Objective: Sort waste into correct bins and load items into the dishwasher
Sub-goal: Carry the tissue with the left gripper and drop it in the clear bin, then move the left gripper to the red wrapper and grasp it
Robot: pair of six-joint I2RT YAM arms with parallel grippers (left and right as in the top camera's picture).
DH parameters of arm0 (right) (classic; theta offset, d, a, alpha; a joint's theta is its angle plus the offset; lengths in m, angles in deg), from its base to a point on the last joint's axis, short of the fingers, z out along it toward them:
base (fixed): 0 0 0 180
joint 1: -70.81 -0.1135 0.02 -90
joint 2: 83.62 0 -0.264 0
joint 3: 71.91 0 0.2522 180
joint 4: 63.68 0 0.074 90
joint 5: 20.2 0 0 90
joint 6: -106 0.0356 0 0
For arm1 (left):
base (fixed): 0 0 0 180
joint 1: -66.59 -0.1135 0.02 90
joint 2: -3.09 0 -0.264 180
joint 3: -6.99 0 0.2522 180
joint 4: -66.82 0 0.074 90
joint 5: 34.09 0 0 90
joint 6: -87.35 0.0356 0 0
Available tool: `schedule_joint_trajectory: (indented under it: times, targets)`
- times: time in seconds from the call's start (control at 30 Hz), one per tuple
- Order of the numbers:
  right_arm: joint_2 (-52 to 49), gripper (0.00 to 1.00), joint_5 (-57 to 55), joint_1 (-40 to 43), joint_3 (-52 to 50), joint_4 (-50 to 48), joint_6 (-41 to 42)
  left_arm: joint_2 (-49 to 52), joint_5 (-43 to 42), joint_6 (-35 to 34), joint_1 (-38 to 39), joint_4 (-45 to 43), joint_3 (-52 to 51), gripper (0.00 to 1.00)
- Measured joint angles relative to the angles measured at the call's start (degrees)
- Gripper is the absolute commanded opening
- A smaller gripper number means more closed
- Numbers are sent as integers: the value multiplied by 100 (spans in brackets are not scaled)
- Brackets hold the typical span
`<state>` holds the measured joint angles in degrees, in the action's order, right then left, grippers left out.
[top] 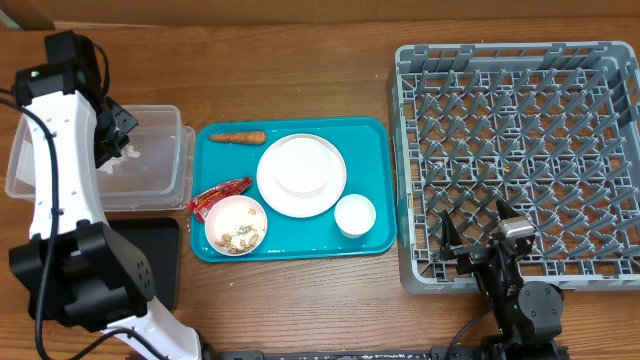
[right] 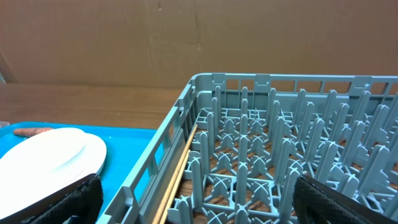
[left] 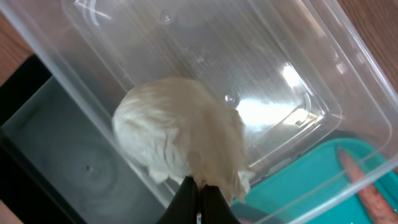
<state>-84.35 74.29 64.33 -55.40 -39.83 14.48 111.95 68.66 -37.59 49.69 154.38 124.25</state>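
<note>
My left gripper (left: 200,190) is shut on a crumpled white paper napkin (left: 180,134) and holds it over the clear tub (left: 280,56); overhead it hangs at the tub's left part (top: 115,150). The black tray (top: 150,262) lies in front of the tub. On the teal tray (top: 375,140) lie an orange carrot (top: 237,137), a red wrapper (top: 220,195), a bowl of beige scraps (top: 236,225), a white plate (top: 301,175) and a small cup (top: 355,215). My right gripper (top: 478,228) stands open and empty over the near left corner of the grey dish rack (top: 520,120).
In the right wrist view, thin wooden sticks (right: 180,168) lie along the inside of the rack's left wall (right: 168,137), with the plate (right: 50,155) and carrot (right: 34,131) beyond it. A cardboard wall runs along the table's far side.
</note>
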Motion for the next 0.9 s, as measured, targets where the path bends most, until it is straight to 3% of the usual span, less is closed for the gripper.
schedule_joint_trajectory:
  times: [0.03,0.1,0.13,0.17,0.2,0.3,0.47,0.57,0.63,0.7,0.9]
  targets:
    - [0,100,2,0,0,2,-2,42,0,33,-2,-22,0,10]
    - [0,100,2,0,0,2,0,107,4,114,-2,-37,0,43]
    - [0,100,2,0,0,0,0,131,4,107,-2,-59,-4,68]
    - [0,100,0,0,0,2,0,144,4,131,-2,-74,-4,82]
    - [0,100,2,0,0,2,0,151,4,173,-2,-92,-4,91]
    - [0,100,2,0,0,0,0,153,-9,286,-2,-103,-4,93]
    - [0,100,2,0,0,2,-2,151,-302,501,11,26,37,84]
    - [0,100,2,0,0,0,-2,63,-640,791,125,107,92,84]
    - [0,100,2,0,0,2,2,-96,-855,994,319,326,96,82]
    - [0,100,0,0,0,2,0,-297,-1003,1147,588,608,114,73]
    - [0,100,2,0,0,4,0,-675,-1226,1847,1694,1392,188,73]
